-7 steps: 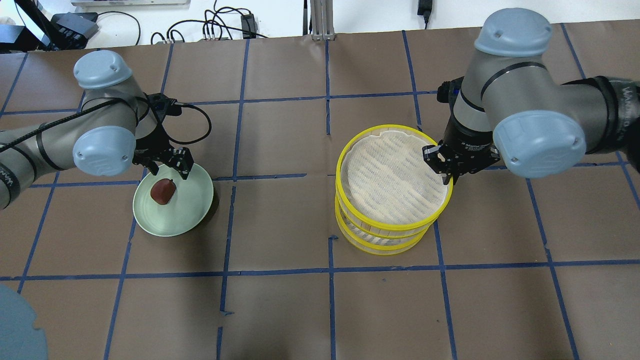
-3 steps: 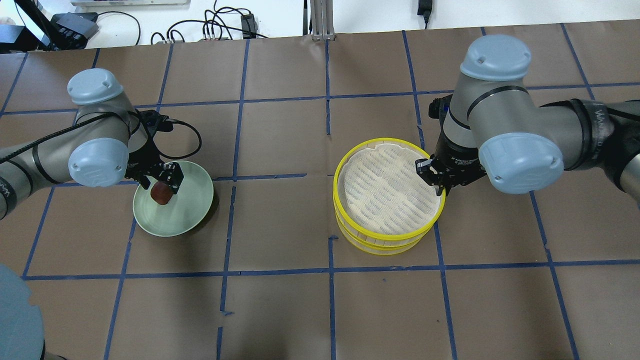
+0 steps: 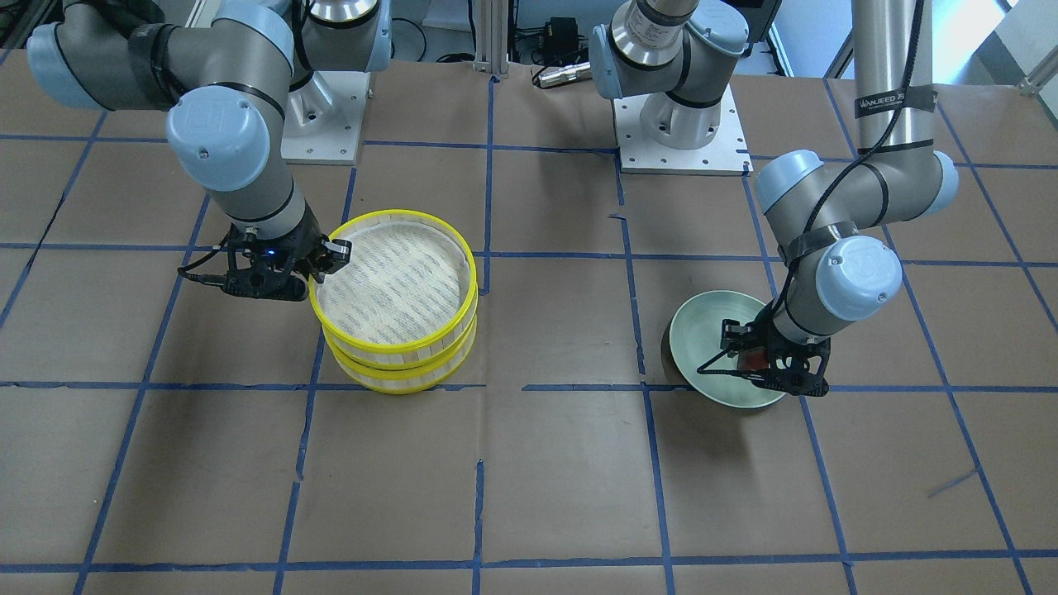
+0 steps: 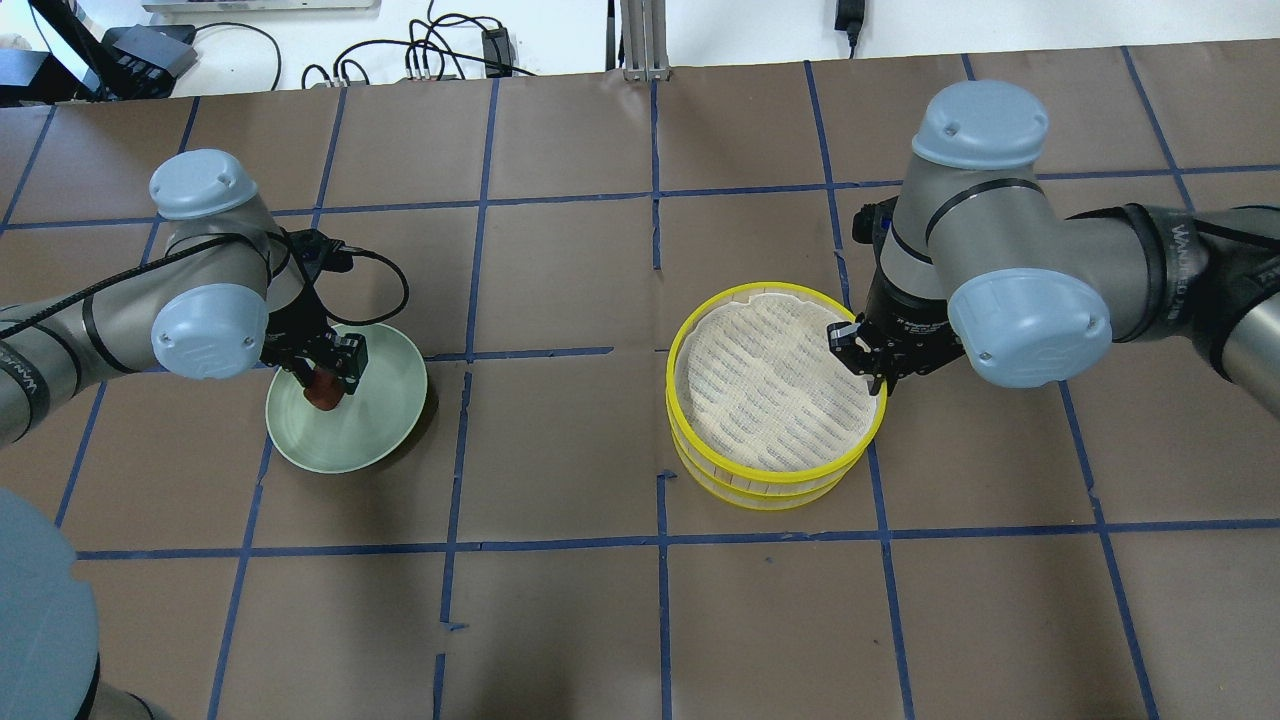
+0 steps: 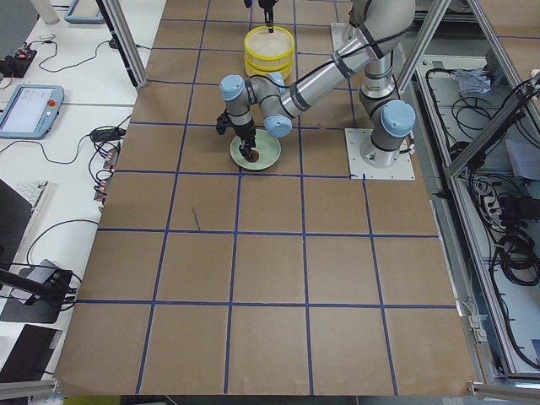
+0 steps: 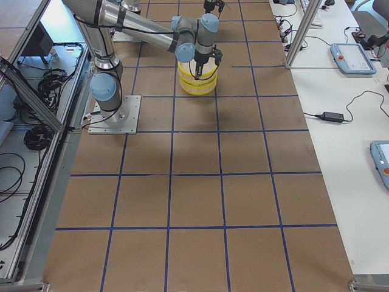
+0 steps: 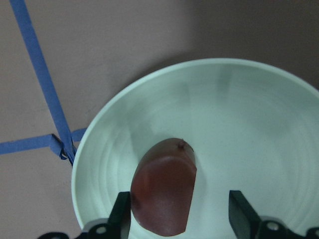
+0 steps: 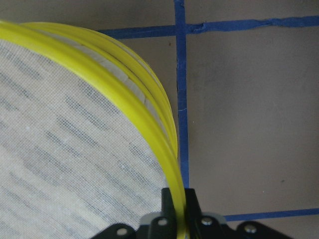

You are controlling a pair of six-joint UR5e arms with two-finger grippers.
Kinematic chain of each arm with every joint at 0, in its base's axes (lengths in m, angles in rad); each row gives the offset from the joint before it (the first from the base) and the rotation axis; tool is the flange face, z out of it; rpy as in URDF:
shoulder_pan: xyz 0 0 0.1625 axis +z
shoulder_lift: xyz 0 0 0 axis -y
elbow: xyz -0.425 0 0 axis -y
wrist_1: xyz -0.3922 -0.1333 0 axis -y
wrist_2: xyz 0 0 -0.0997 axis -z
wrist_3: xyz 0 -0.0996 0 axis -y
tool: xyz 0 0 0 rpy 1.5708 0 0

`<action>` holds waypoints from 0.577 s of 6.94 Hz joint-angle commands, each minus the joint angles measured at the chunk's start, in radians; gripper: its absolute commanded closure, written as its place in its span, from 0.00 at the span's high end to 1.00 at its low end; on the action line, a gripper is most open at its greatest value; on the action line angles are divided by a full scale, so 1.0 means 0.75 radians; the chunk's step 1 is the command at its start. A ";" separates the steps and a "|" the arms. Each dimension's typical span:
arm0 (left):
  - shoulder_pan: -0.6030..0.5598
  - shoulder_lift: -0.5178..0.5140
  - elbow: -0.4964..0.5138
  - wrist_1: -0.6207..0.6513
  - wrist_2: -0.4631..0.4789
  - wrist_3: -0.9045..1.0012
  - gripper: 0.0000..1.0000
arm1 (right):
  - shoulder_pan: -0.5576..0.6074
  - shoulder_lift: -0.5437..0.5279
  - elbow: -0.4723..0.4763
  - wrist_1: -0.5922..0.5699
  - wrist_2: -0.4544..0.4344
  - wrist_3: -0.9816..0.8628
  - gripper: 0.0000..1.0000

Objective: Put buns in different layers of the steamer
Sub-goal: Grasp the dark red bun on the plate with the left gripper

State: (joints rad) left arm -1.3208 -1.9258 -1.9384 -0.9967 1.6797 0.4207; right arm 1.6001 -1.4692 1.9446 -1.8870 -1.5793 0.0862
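You're holding the left end effector [image 7: 180, 218] open astride the brown bun [image 7: 162, 194] on the green plate [image 4: 390, 420], at the left of the overhead view. Be centring it before squeezing gently. The right end effector [image 8: 178, 209] is pinching the rim of the top tray [image 4: 770, 286].

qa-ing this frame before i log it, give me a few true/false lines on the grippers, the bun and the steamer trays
1. The brown bun lies on the green plate. True.
2. The right gripper is open, touching nothing. False: it is shut on the top tray's rim.
3. A white bun sits in the top tray. False: its floor is bare.
4. The left gripper is open, its fingers either side of the brown bun. True.
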 commanded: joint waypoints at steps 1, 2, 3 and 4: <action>0.000 0.017 -0.001 0.002 0.006 -0.009 0.16 | 0.000 0.006 -0.003 0.000 0.001 -0.013 0.14; 0.000 0.033 0.001 -0.002 0.008 -0.019 0.08 | 0.000 0.004 -0.001 0.000 0.001 -0.013 0.14; 0.000 0.064 0.009 -0.019 0.006 -0.025 0.06 | -0.002 0.004 -0.005 -0.002 -0.019 -0.015 0.14; -0.002 0.097 0.020 -0.076 0.006 -0.033 0.06 | -0.006 0.006 -0.001 -0.004 -0.019 -0.015 0.14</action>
State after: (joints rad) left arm -1.3209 -1.8816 -1.9317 -1.0162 1.6845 0.4030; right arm 1.5982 -1.4661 1.9421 -1.8883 -1.5889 0.0761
